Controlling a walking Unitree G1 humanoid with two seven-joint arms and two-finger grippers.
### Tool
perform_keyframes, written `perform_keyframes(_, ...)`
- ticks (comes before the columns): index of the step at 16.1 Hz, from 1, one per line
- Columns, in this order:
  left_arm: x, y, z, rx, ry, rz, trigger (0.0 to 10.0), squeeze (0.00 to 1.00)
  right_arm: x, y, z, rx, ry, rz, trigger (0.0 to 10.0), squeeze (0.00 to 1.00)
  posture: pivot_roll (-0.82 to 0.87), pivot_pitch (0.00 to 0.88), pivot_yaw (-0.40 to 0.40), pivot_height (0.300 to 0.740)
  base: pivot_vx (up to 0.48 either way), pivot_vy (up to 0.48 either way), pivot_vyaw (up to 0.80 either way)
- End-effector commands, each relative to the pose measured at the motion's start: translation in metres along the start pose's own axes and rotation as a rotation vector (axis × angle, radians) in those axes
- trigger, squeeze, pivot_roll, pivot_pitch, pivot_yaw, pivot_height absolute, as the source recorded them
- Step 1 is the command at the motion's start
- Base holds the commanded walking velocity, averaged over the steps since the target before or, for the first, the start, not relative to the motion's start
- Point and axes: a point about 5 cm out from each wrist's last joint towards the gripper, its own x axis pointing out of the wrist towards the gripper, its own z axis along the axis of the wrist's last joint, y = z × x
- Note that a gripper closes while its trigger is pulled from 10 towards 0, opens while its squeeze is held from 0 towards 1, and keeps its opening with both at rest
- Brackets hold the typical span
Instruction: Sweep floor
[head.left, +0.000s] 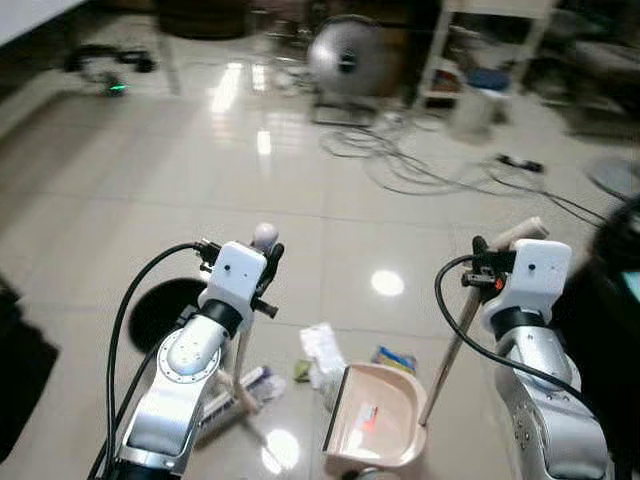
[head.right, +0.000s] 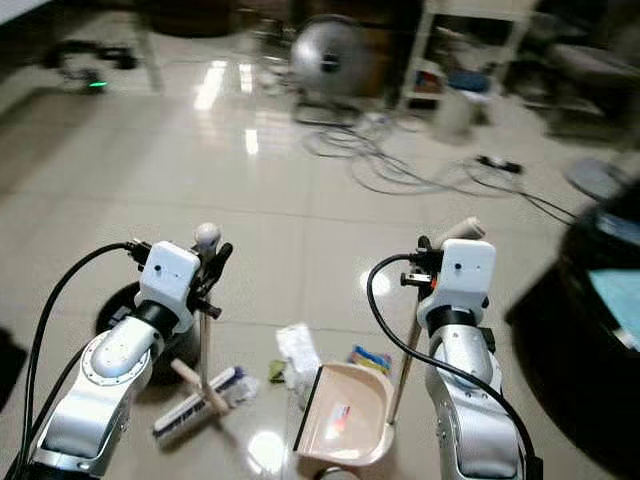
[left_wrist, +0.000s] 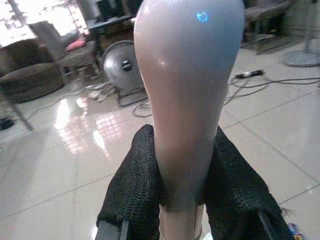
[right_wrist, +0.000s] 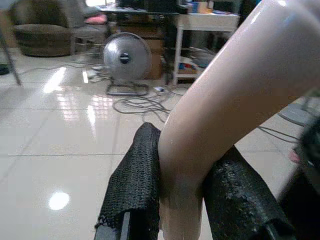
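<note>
My left gripper (head.left: 263, 264) is shut on the pale handle of a broom (head.left: 243, 350); its rounded top (left_wrist: 187, 95) stands up between the black fingers (left_wrist: 134, 186). The broom head (head.left: 238, 393) rests on the tiles below my left arm. The long handle (head.left: 452, 345) of a beige dustpan (head.left: 375, 420) is clamped in my right gripper (head.left: 488, 266), and the pan sits on the floor between my arms. Just beyond the pan's mouth lie a crumpled white wrapper (head.left: 320, 350), a blue-and-yellow packet (head.left: 395, 358) and a small green scrap (head.left: 302, 371).
Glossy beige tiles stretch ahead. A grey floor fan (head.left: 345, 60) stands at the back, with tangled cables (head.left: 420, 165) and a power strip (head.left: 520, 162) to its right. A white shelf unit (head.left: 490, 50) is behind them. A dark bulky object (head.left: 615, 300) is close on my right.
</note>
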Motion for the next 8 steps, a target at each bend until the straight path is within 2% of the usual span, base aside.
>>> perform_keyframes(1, 0.003, 0.003, 0.009, 0.010, -0.045, 0.000, 10.0, 0.00, -0.002, -0.004, 0.003, 0.003, -0.010, -0.023, 10.0, 0.00, 0.00, 0.026, -0.030, 0.740, 0.000, 0.000, -0.80)
perform_keyframes(6, 0.005, 0.006, 0.018, 0.007, -0.084, -0.009, 10.0, 0.00, -0.007, -0.006, 0.000, 0.007, -0.004, -0.038, 10.0, 0.00, 0.00, 0.027, -0.028, 0.740, 0.000, 0.369, -0.80)
perform_keyframes(8, 0.005, 0.003, 0.020, -0.001, -0.101, -0.043, 10.0, 0.00, -0.008, -0.009, -0.003, 0.011, 0.016, -0.063, 10.0, 0.00, 0.00, 0.025, -0.023, 0.740, 0.000, 0.412, 0.00)
